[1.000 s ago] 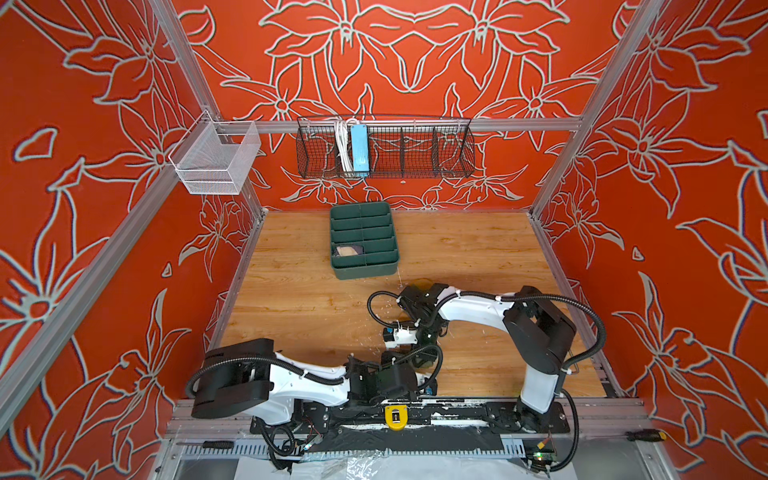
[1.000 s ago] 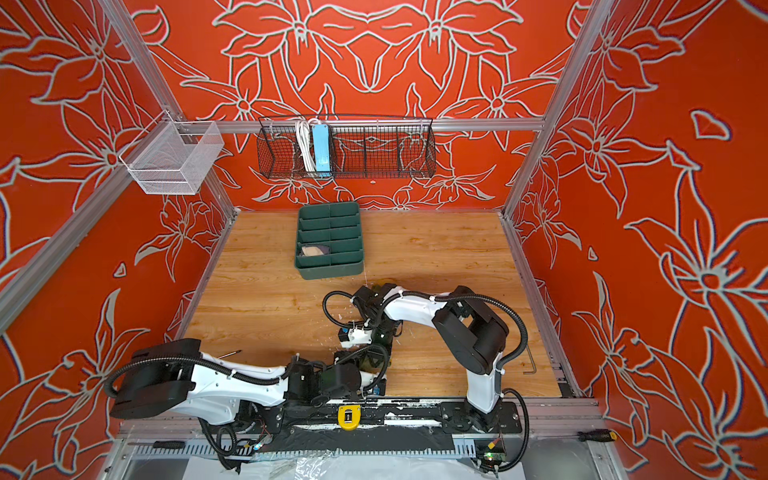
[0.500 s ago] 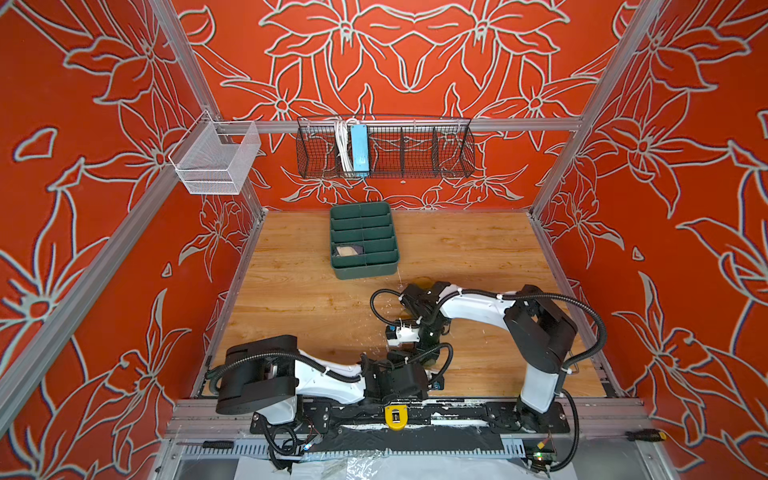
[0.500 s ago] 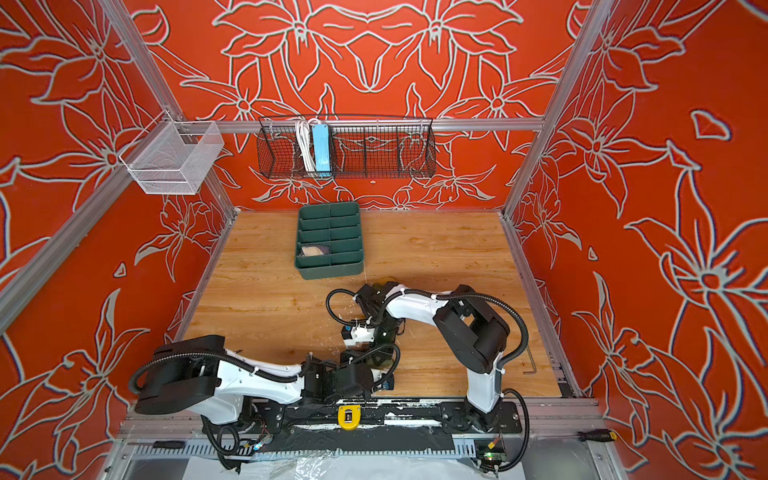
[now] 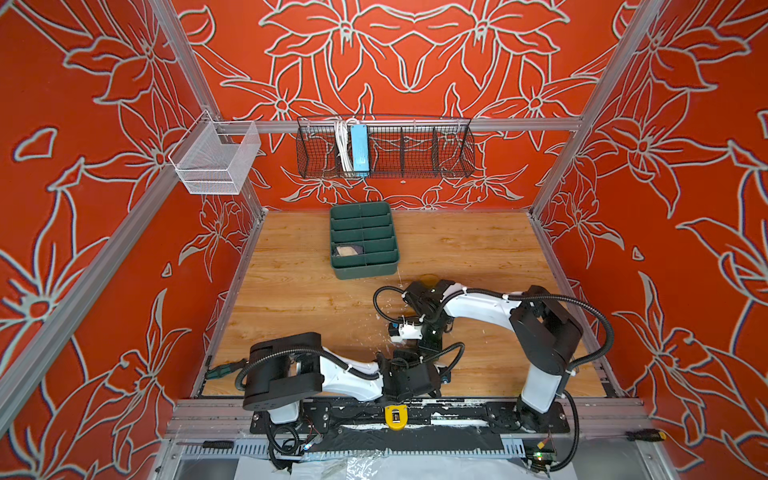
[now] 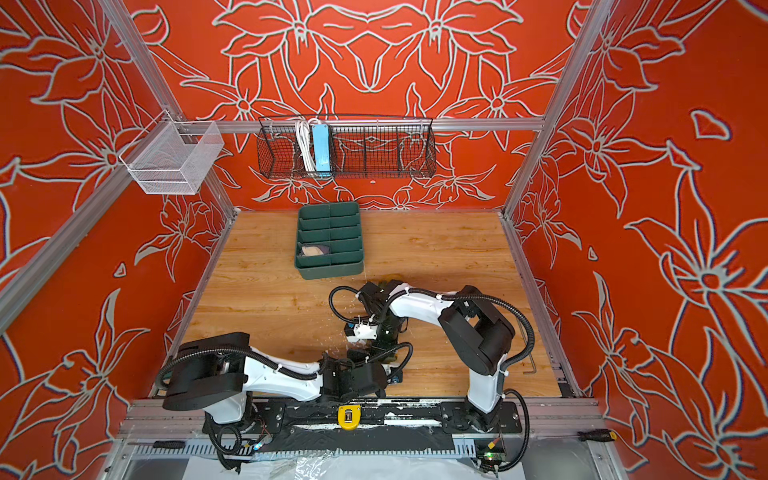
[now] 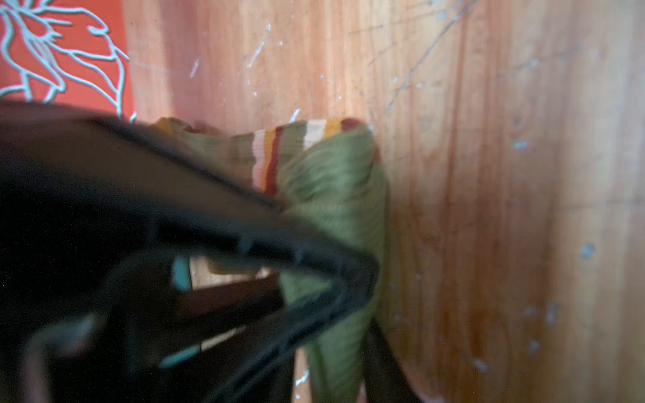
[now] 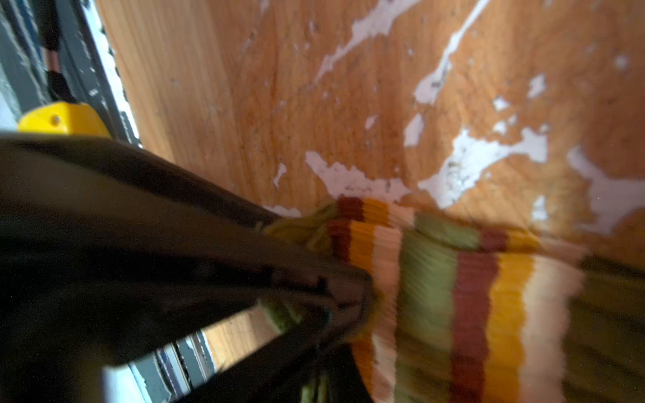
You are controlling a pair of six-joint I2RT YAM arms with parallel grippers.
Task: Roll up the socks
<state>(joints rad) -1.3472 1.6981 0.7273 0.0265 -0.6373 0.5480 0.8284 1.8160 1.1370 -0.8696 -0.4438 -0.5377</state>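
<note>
Over the table (image 8: 244,104), right hand (image 8: 359,303) clamping olive sock (image 8: 425,279), left hand (image 7: 356,279) seemingly pinching it.

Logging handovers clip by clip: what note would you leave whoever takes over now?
The left gripper is shut on the green sock, on its plain part.
The right gripper is shut on that sock's striped cuff.
The sock lies bunched on the table near the front edge, between the arms.
Done: both grips set.
To do: finish the roll, which looks incomplete.
The tray at the back holds a pale bundle I cannot identify.
A second sock is in view under the first.
</note>
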